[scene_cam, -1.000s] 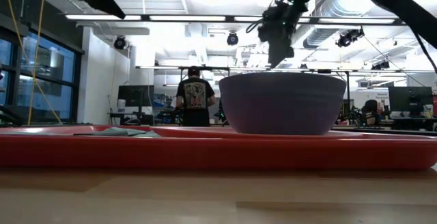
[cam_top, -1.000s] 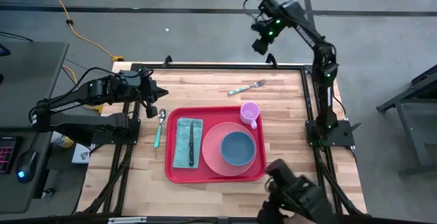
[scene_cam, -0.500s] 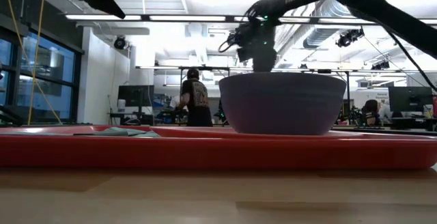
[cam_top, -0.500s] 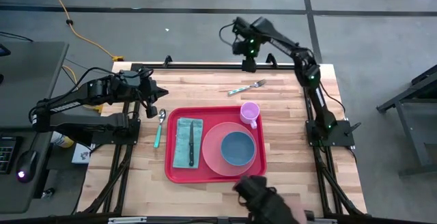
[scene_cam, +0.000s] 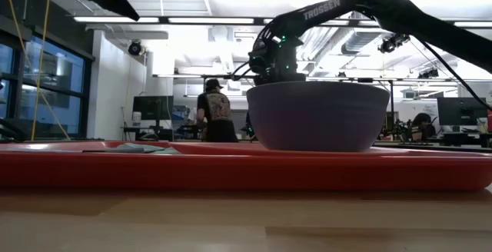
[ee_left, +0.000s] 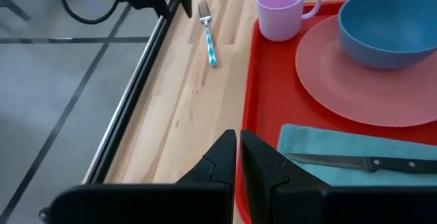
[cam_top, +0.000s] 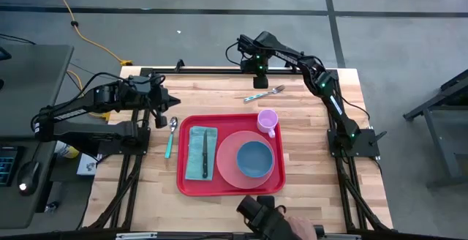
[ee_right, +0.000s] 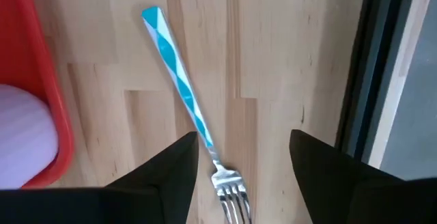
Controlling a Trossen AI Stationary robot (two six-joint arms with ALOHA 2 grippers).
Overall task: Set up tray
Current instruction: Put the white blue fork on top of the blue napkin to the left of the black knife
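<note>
Wooden tabletop: my right gripper (ee_right: 240, 157), jaws apart, hovers over the fork (ee_right: 190, 108); next, descend and clamp.

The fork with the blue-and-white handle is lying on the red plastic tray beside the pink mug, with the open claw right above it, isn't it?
Not quite: the fork with the blue-and-white handle lies on the bare wooden table, outside the red plastic tray. The high view shows it. The open right gripper does hover above it.
</note>
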